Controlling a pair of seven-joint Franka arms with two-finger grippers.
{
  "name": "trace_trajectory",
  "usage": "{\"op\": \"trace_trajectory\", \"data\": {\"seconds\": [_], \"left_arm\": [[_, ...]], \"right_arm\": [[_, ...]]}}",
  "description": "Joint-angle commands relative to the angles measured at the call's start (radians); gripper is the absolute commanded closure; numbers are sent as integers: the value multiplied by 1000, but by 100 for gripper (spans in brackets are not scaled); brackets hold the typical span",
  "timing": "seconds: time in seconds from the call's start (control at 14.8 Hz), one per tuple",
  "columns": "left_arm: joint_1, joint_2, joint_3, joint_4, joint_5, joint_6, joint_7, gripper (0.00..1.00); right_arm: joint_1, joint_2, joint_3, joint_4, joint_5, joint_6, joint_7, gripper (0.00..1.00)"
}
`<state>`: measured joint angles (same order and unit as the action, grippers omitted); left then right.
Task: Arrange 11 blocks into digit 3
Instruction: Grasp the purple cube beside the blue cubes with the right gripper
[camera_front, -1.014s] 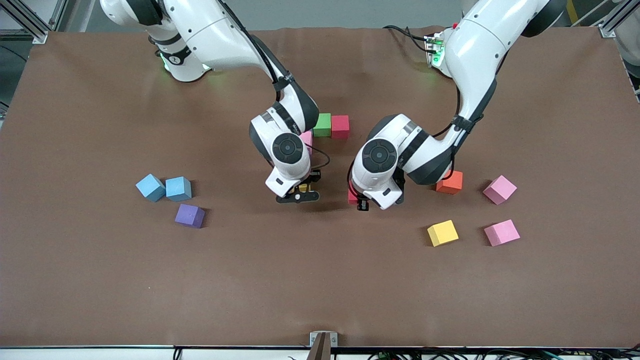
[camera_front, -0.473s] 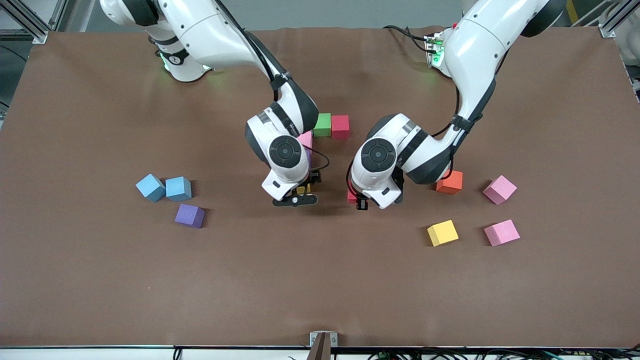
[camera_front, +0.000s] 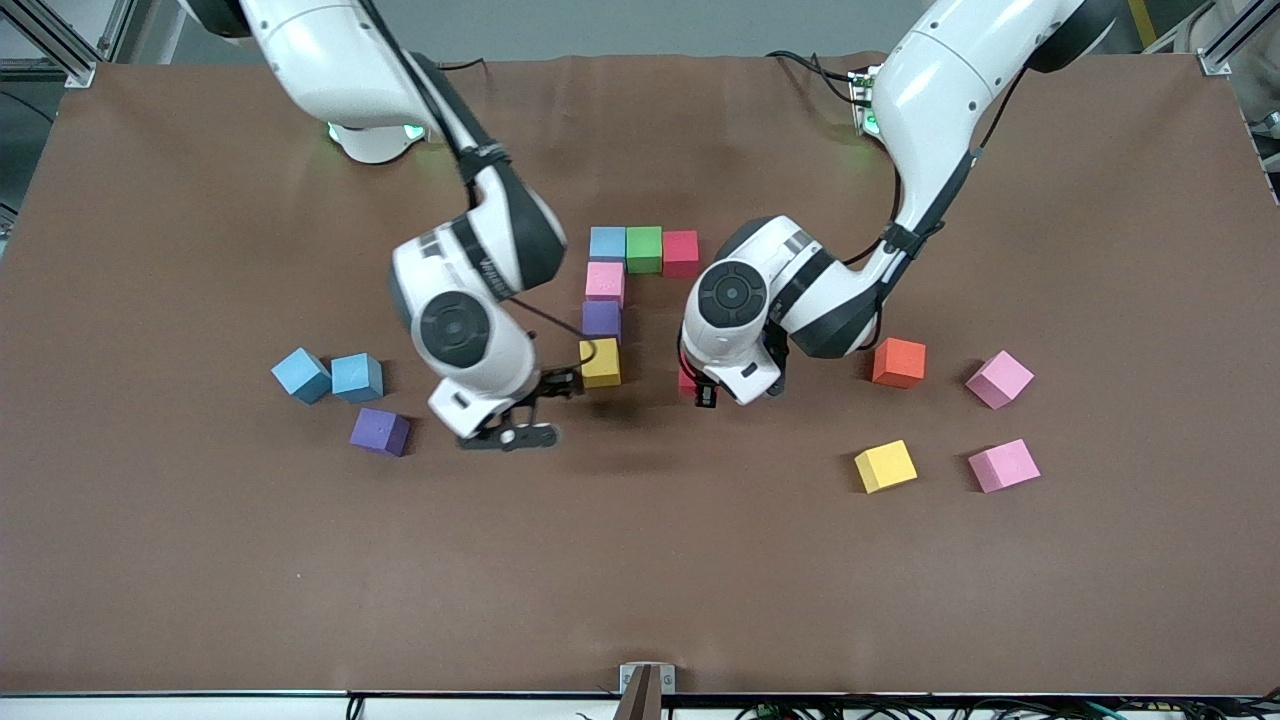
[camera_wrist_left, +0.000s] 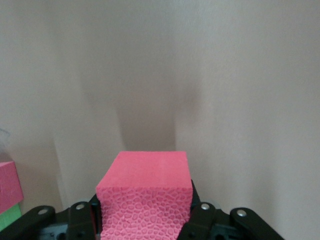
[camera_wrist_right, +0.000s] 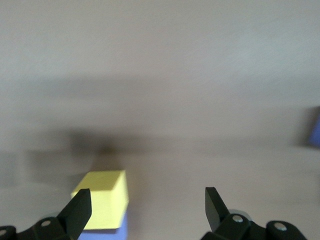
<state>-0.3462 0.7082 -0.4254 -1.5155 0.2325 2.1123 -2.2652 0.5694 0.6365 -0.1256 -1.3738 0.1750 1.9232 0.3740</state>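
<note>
Six blocks already sit in the upper middle of the front view: a row of blue (camera_front: 607, 242), green (camera_front: 644, 249) and red (camera_front: 680, 253), with a pink block (camera_front: 604, 281), a purple one (camera_front: 601, 320) and a yellow block (camera_front: 600, 362) running down the frame from the blue end. The right gripper (camera_front: 512, 420) hangs with its fingers spread and empty over bare table, just beside the yellow block on the side of the right arm's end. The left gripper (camera_front: 700, 385), just right of centre, is clamped on a red-pink block (camera_wrist_left: 145, 195) held low over the table. The relation that matters is sideways: the yellow block at the foot of the column lies toward the right arm's end from that carried block, at about the same height in the frame, with a gap between them. The left arm is the one placed to fill it, probably starting the middle bar. Loose blocks lie scattered toward both ends.
</note>
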Motion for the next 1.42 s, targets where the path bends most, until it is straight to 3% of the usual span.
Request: {"op": "trace_trajectory", "data": {"seconds": [0.0,0.34,0.47,0.88,1.35], "left_arm": [[-20,-32,5,-75,-1,78,-59,100],[-62,-35,5,-129,1,107,-152,100],[-79,-36,7,-166,1,179,-232,100],[-128,-30,5,-204,54,210,-359,100],[-158,-16,7,-204,96,264,-366,100]], "right_arm": [[-120,-23,18,-27,-11,-7,-90,0],[-258,-24,18,-83,-14,-1,-173,0],[-295,-37,18,-140,-14,8,-207,0],[-342,-52,18,-298,-14,189,-277,0],[-342,-50,18,-398,-12,264,-277,0]]}}
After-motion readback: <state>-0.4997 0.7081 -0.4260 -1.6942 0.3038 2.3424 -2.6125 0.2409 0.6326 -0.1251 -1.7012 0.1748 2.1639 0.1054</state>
